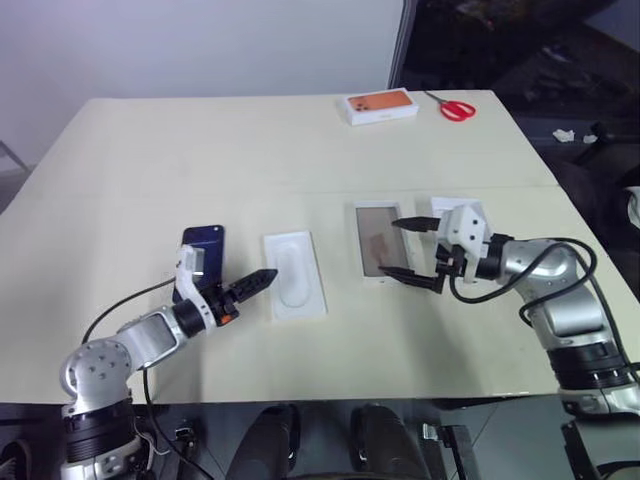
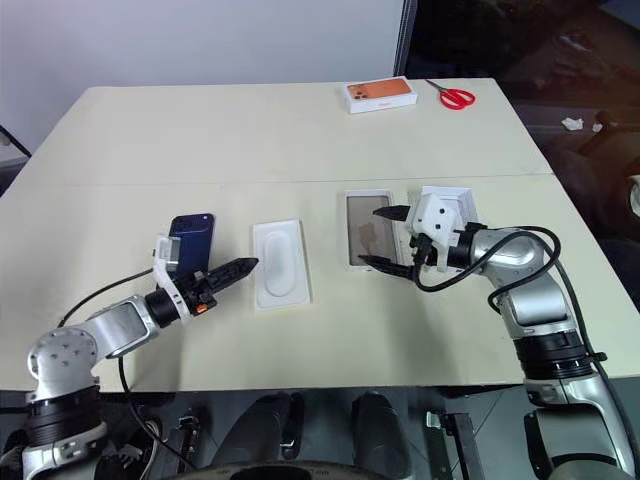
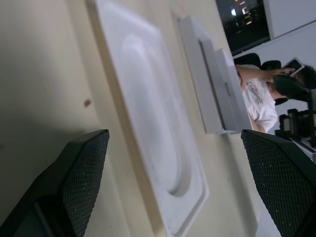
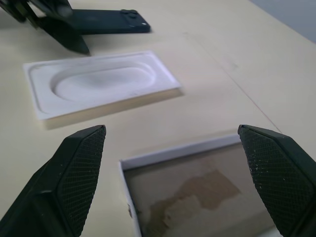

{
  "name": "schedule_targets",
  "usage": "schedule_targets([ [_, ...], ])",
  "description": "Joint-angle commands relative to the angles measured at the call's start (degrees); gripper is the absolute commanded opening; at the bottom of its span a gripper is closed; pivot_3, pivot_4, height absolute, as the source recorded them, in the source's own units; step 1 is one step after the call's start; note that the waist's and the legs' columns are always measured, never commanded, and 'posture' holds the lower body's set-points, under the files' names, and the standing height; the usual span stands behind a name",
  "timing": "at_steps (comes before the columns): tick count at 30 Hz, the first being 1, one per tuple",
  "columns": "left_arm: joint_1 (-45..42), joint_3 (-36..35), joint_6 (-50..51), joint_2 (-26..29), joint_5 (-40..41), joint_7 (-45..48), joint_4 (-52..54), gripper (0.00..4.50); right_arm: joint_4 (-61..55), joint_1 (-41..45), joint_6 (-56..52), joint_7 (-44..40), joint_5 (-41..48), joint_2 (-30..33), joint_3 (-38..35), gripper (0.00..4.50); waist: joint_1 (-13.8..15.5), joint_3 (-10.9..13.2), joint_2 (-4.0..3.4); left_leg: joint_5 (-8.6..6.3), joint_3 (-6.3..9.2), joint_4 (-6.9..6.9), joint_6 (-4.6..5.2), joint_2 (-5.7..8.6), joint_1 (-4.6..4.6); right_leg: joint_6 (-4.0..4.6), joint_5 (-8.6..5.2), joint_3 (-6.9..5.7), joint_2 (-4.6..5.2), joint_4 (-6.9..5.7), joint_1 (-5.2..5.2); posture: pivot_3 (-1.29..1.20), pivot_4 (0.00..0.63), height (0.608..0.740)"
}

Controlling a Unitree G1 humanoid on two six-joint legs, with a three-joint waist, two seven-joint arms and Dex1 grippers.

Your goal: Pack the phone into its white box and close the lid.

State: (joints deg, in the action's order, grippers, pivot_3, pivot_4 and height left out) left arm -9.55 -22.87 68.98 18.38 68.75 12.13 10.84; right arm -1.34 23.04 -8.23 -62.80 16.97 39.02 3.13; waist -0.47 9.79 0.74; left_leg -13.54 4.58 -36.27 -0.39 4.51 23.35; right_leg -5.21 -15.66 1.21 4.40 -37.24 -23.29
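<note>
- Phone [image 2: 190, 238] lies flat on the table [image 1: 250, 150], glossy dark back up, camera cluster at its far corner; partly hidden by the left arm; not held.
- White box [image 1: 375, 241] sits open, tan-brown lining showing, to the right of the middle of the table; empty.
- Lid [image 2: 458, 203] lies just beside the box on its right, largely covered by the right wrist.
- White moulded insert [image 1: 294, 273] with oval recess lies between phone and box, apart from both.
- Left gripper [image 1: 252, 285] spread wide, empty; tips reach towards the insert's near left edge, close by the phone.
- Right gripper [image 1: 408, 250] spread wide, empty; hovers over the box's right side, fingers pointing left.
- Far edge: white box with orange print [image 1: 381, 106]; red scissors [image 1: 455, 108] beside it.
</note>
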Motion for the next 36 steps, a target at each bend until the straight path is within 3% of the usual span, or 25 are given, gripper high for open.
schedule_targets([
  [1,-1.0,1.3,-0.8,-0.9,0.1,-1.0,-1.2,4.50,-2.5,0.1,-0.2,-0.3,1.0,-0.5,-0.1,4.48,0.0,0.0,-0.01,0.00,0.00,-0.01,0.00,0.00,0.00,0.00,0.00,0.00,0.00,0.00,0.01,0.00,0.150,0.740],
  [8,-1.1,2.8,-1.7,-3.1,-0.1,-1.8,-2.4,4.50,-6.5,-2.3,-3.7,-4.9,3.0,1.9,1.6,4.48,0.6,0.0,0.00,0.00,0.01,-0.04,0.01,0.02,-0.01,0.00,0.00,-0.01,0.02,0.01,0.06,0.00,0.150,0.740],
  [16,-0.5,2.0,-2.5,-4.3,1.8,-2.6,-3.2,4.50,-5.9,-2.2,-2.4,-4.0,1.4,1.5,1.5,4.48,1.1,0.0,0.00,0.00,0.00,-0.04,0.01,0.03,-0.03,0.00,0.00,0.00,0.02,0.03,0.08,0.00,0.150,0.740],
  [20,0.0,2.1,-2.4,-4.4,2.0,-2.9,-4.2,3.27,-5.3,-2.0,-1.3,-3.5,0.3,1.5,1.8,4.50,1.1,0.0,0.00,-0.01,0.00,-0.04,0.01,0.03,-0.03,0.00,0.00,0.00,0.03,0.03,0.08,0.00,0.150,0.740],
  [21,0.0,2.0,-2.5,-4.6,2.4,-3.2,-4.4,2.61,-5.3,-2.0,-1.1,-3.5,0.0,1.5,1.9,4.50,1.1,0.0,0.01,-0.01,0.00,-0.04,0.01,0.03,-0.03,0.00,0.00,0.00,0.03,0.03,0.08,0.00,0.150,0.740],
  [26,0.1,1.4,-2.6,-4.9,4.0,-4.0,-5.3,0.20,-5.5,-2.1,-0.8,-3.3,-0.5,1.4,1.8,4.50,1.1,-0.1,-0.05,-0.01,0.00,-0.04,0.01,0.03,-0.04,0.00,0.00,-0.01,0.03,0.03,0.10,0.00,0.150,0.740],
  [27,0.2,1.4,-2.6,-4.8,4.3,-4.3,-5.4,0.05,-5.5,-2.1,-0.8,-3.2,-0.6,1.3,1.9,4.50,1.2,-0.1,-0.05,-0.01,0.01,-0.04,0.01,0.03,-0.05,0.00,0.00,-0.01,0.04,0.03,0.11,0.00,0.150,0.740],
  [36,1.0,2.3,-2.8,-5.1,6.8,-6.6,-5.0,0.05,-5.9,-2.1,-0.4,-2.6,-1.1,1.3,1.9,4.50,1.2,-0.1,-0.05,-0.01,0.00,-0.03,0.01,0.03,-0.07,0.01,0.00,0.00,0.03,0.03,0.13,0.00,0.150,0.740],
])
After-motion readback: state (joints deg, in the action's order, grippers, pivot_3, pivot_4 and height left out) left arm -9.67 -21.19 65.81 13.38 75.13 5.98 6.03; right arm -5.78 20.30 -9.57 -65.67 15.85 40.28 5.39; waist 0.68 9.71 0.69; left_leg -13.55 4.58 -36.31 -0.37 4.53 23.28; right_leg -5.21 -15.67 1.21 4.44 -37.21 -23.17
